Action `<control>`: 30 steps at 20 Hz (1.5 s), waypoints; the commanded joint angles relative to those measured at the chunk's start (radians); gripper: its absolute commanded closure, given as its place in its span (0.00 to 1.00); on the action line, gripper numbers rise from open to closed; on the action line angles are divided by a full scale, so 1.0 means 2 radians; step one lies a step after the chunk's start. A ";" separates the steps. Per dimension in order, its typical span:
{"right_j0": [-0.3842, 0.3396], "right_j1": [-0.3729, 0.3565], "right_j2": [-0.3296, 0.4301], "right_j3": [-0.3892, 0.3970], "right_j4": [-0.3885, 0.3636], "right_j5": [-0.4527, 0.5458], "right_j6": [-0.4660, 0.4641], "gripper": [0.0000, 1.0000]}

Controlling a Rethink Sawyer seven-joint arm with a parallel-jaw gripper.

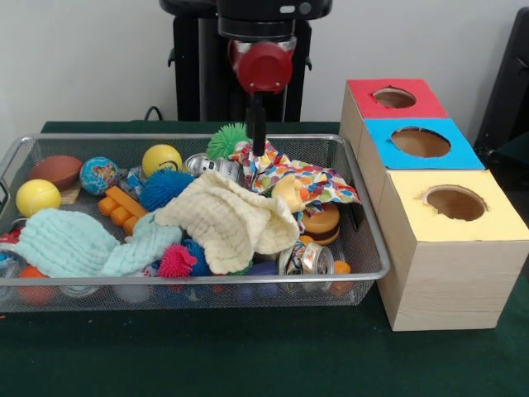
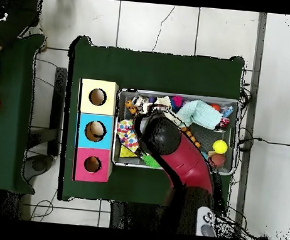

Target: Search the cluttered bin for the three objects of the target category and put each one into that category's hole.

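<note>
Pincer [image 1: 257, 142] hangs over the far middle of the wire bin [image 1: 374, 240], its tips open above the multicoloured patterned cloth [image 1: 302, 178], not pinching it. That cloth lies at the bin's far right, beside a cream cloth [image 1: 227, 219]; a mint cloth [image 1: 78, 244] lies near left. Balls, spiky toys and cans sit around them. Right of the bin, three boxes: red [image 1: 395, 99] far, blue [image 1: 421, 142] middle, yellow [image 1: 455, 203] near, each with one hole.

light: bright, even | shadows: soft | glare: none | focus: slightly soft
</note>
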 commanded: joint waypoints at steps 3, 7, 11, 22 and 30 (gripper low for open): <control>-0.100 0.008 0.072 -0.060 -0.149 0.046 -0.151 0.00; -0.132 0.009 0.111 -0.102 -0.228 0.081 -0.206 0.00; -0.160 0.010 0.157 -0.135 -0.298 0.095 -0.258 0.00; -0.186 0.021 0.221 -0.167 -0.404 0.099 -0.294 0.00; -0.213 0.033 0.276 -0.194 -0.447 0.120 -0.329 0.00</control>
